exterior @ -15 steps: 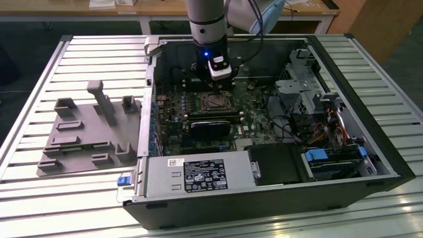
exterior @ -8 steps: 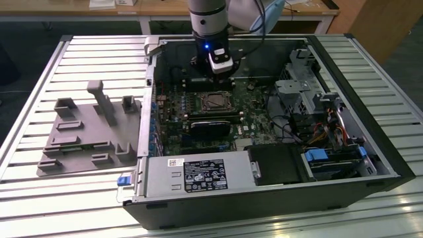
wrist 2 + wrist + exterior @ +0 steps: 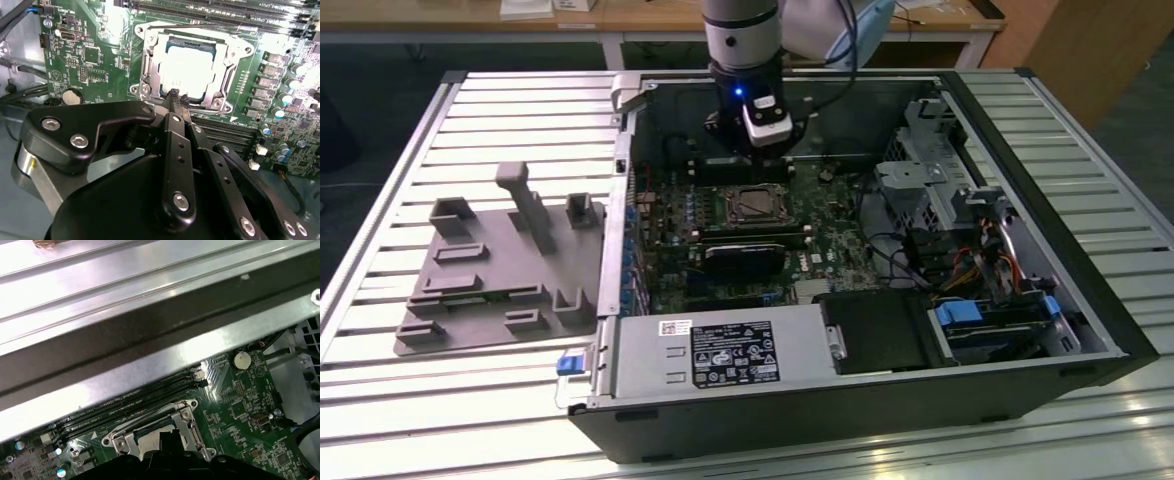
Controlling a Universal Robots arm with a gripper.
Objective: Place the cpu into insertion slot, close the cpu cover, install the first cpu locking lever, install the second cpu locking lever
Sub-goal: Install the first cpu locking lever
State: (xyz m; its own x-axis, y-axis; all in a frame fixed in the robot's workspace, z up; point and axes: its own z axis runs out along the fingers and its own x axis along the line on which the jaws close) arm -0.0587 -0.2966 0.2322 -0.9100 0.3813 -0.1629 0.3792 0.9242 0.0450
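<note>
Gripper (image 3: pixel 175 96) is pinched closed with nothing between the tips. They sit right at the edge of the cpu cover (image 3: pixel 151 65), which reads like a closed tool used as a pusher on the frame, not a grasp. The cpu (image 3: pixel 192 62) is seated flat in the insertion slot (image 3: pixel 754 205), with the cover lying down around it and its metal top showing through the window; I can't tell whether either locking lever is latched. Further out, the memory slots (image 3: pixel 225 131) run alongside the socket on the green board (image 3: pixel 95 55), inside the open computer case (image 3: pixel 1067 300).
</note>
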